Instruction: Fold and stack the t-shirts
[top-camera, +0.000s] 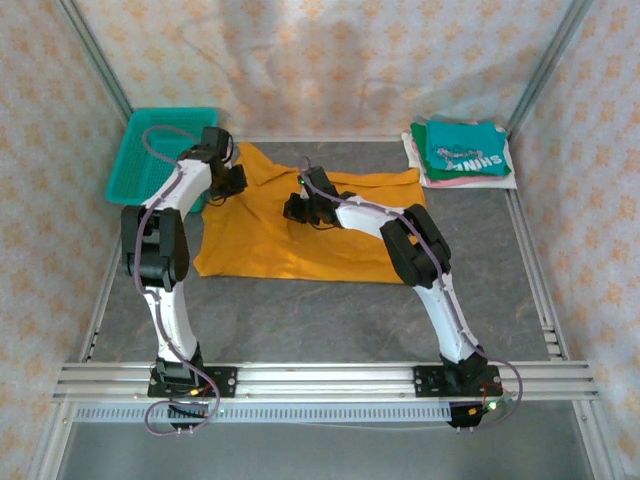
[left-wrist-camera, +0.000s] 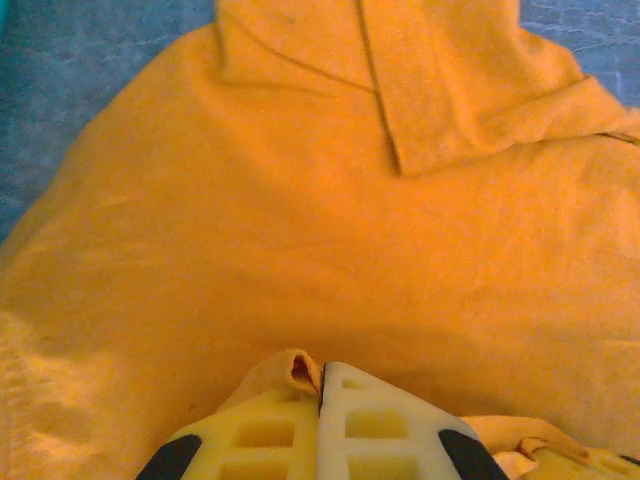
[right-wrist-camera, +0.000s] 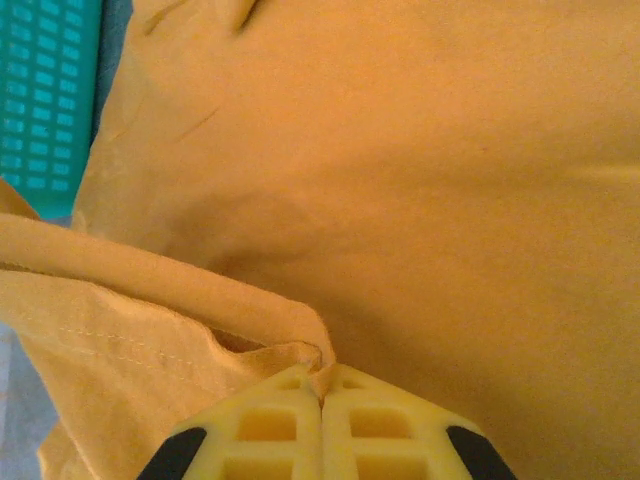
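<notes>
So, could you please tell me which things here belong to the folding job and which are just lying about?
Job: mustard-orange t-shirt, pinched by the left gripper and right gripper; folded stack of teal, pink and white shirts.
Lying about: teal mesh basket.

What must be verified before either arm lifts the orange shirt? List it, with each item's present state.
1. Left gripper shut on the orange t-shirt: ok, a pinch of cloth shows at the fingertips.
2. Right gripper shut on a fold of the shirt's edge: ok.
3. Shirt lies apart from the folded stack: not ok, its right end touches the stack's edge.
4. Shirt spread flat: not ok, it is rumpled with a flap turned over.
5. Shirt free of the basket: cannot tell, their meeting edge is hidden.
</notes>
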